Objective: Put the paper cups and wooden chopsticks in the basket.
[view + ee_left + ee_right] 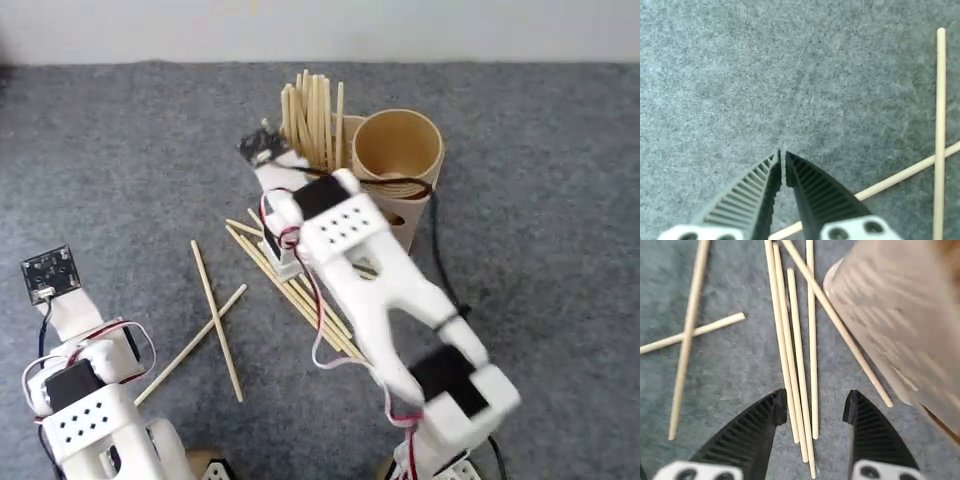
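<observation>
Hovering over loose chopsticks (pixel 799 365), right arm (pixel 370 280) spreads empty jaws; left arm (pixel 85 420) has jaws closed, empty.

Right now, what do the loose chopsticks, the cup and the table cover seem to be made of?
Chopsticks: pale, matte, unvarnished-looking wood or bamboo; straight round sticks with blunt cut ends.
Cup: likely brown kraft paper, matte, with a thin rim.
Table cover: grey felt or low-pile carpet, with a fuzzy speckled texture.
</observation>
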Robot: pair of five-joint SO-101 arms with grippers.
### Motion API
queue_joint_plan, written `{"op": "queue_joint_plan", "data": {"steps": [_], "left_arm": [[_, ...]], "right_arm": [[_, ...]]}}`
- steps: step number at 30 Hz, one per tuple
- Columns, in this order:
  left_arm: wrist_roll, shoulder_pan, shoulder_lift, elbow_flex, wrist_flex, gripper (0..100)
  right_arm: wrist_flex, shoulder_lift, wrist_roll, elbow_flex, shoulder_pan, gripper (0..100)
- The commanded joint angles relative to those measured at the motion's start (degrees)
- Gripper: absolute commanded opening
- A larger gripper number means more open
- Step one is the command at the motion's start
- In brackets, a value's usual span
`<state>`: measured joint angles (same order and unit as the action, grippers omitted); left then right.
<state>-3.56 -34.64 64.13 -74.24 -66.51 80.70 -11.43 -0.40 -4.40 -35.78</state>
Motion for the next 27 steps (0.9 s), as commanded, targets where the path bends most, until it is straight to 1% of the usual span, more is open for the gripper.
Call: {"op": "queue_joint_plan", "data": {"steps": [1, 4, 8, 16, 22, 27], "left_arm": [[0.44, -0.26, 1.14, 0.4, 1.05, 1], [0.44, -0.26, 1.14, 0.4, 1.05, 1], [0.44, -0.26, 1.14, 0.4, 1.05, 1], [0.44, -0.26, 1.14, 0.4, 1.05, 1], [0.44, -0.26, 1.14, 0.4, 1.05, 1], [0.44, -0.26, 1.14, 0.4, 1.05, 1]], "right_arm": [[-4.97, -6.55, 2.11, -3.43, -0.48, 20.2], [-8.84, -12.44, 6.42, -3.52, -0.48, 20.2], [-12.09, -16.31, 7.03, -3.69, -1.1, 20.2], [-12.26, -17.54, 7.03, -3.69, -4.35, 20.2], [-12.26, -19.74, 7.03, -3.69, -4.26, 20.1], [-12.09, -23.69, 10.2, -3.69, -4.44, 18.4]]}}
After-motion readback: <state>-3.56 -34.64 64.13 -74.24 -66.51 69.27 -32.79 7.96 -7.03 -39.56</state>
